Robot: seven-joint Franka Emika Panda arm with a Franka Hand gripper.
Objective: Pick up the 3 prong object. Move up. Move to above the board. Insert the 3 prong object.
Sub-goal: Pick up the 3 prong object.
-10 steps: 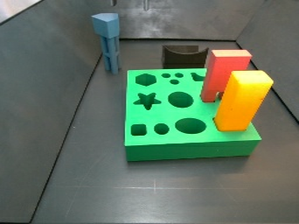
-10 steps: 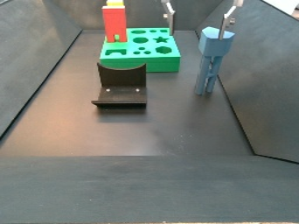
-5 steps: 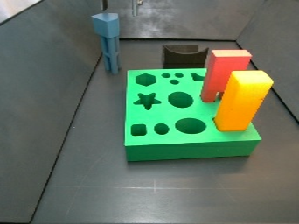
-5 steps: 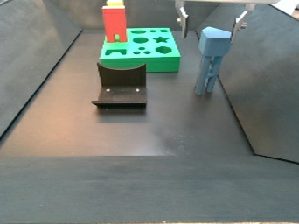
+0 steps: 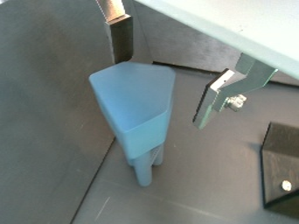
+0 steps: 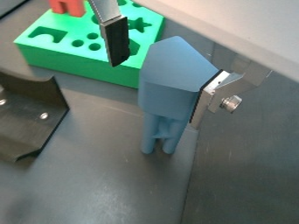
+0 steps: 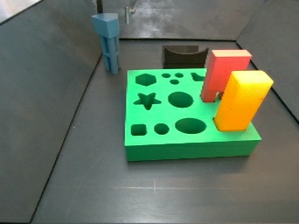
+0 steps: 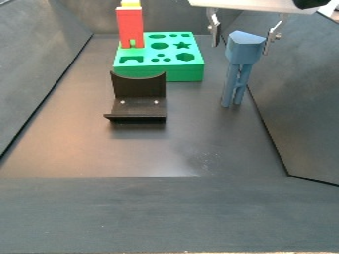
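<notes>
The gripper (image 8: 244, 30) is hanging over the peg (image 8: 237, 67), spread wide, fingers straddling the peg's head, not grasping anything. In both wrist views one finger (image 6: 115, 40) is sitting beside the head of the peg (image 6: 170, 90) and the opposite finger (image 6: 215, 98) is on the side of its other face; whether that one is touching, cannot tell. Same pair is showing around the peg (image 5: 136, 111), with a finger (image 5: 222, 93) just off the head.

The peg is standing upright on the dark floor, prongs down, near the side wall, apart from the board (image 8: 163, 67). In a side view the peg (image 7: 107, 40) is standing at the far left, past the board (image 7: 187, 149)'s far left corner.

A red block (image 7: 222, 73) and a yellow block (image 7: 244, 99) are standing upright in the board along its right edge. The fixture (image 8: 138, 95) is sitting on the floor just beside the board, well right of the peg.
</notes>
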